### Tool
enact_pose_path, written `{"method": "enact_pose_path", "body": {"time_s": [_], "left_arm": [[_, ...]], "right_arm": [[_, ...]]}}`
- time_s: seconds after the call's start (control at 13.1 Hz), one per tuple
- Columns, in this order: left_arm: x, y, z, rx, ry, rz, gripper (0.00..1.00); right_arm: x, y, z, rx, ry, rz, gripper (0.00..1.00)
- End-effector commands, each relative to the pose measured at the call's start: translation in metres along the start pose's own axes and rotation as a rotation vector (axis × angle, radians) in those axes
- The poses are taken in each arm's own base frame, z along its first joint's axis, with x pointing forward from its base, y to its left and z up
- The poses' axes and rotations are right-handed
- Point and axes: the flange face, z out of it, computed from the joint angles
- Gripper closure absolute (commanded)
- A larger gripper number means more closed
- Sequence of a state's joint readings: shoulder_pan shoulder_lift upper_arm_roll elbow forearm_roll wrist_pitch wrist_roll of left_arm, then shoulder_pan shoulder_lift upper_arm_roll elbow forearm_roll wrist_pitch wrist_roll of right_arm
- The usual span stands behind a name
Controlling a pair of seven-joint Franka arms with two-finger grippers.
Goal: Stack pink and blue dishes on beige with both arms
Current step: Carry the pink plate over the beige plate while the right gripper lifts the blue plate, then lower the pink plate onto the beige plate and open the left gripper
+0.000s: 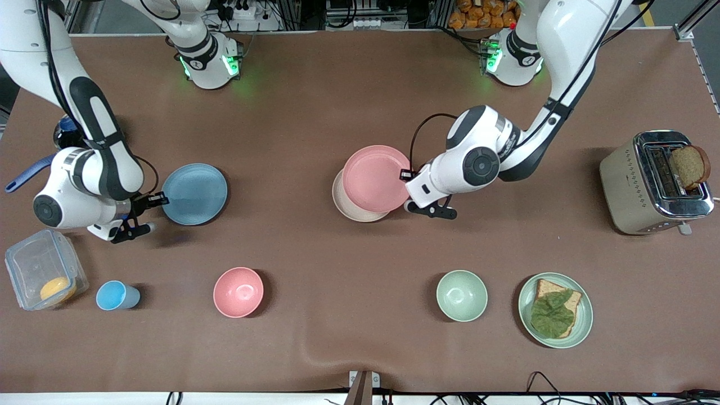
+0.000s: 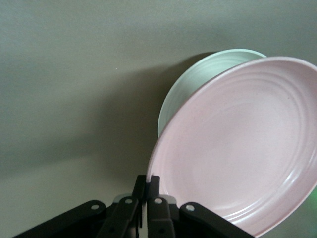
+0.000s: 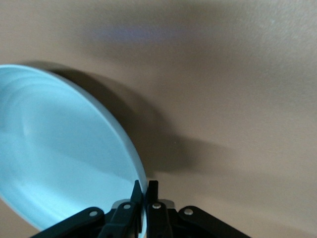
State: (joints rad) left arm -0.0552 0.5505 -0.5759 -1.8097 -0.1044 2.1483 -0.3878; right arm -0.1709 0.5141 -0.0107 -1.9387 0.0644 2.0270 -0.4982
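Front view: my left end effector (image 1: pixel 406 175) pinches the pink plate (image 1: pixel 376 178) over the beige plate (image 1: pixel 344 203); my right end effector (image 1: pixel 163 198) is closing on the blue plate (image 1: pixel 194 194) on the worktop (image 1: pixel 337 101).

Left wrist view: fingers (image 2: pixel 153 191) clamp the pink rim.

Right wrist view: fingers (image 3: pixel 152 196) close on the blue rim.

Under the left end effector (image 1: pixel 406 190), the pink plate (image 1: pixel 376 177) hides most of the beige plate (image 1: pixel 350 209); a blue-handled object (image 1: pixel 25 173) sits partly hidden beneath the right arm.

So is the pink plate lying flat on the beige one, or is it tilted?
Tilted. The left gripper pinches the pink plate by its rim, raised at a slant over the beige plate, which shows beneath.
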Motion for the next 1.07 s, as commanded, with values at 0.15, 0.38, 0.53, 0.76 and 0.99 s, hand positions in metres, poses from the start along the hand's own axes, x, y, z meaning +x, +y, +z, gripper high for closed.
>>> {"method": "enact_pose_path", "body": {"time_s": [0.15,0.38,0.53,0.76,0.99], "left_arm": [[0.011,0.004,0.033,-0.023,0.003,-0.049,1.00],[0.008,0.005,0.043,-0.023,0.002,-0.059,1.00],[0.010,0.003,0.052,-0.030,-0.002,-0.073,1.00],[0.009,0.005,0.060,-0.031,-0.007,-0.073,1.00],[0.004,0.008,0.076,-0.043,0.020,-0.070,1.00]], "right_arm": [[0.010,-0.002,-0.029,0.019,-0.008,-0.007,1.00],[0.012,-0.004,-0.048,0.032,-0.028,-0.008,1.00],[0.013,-0.006,-0.059,0.037,-0.034,-0.010,1.00],[0.015,-0.010,-0.071,0.037,-0.038,-0.018,1.00],[0.015,-0.010,-0.077,0.041,-0.041,-0.017,1.00]]}}
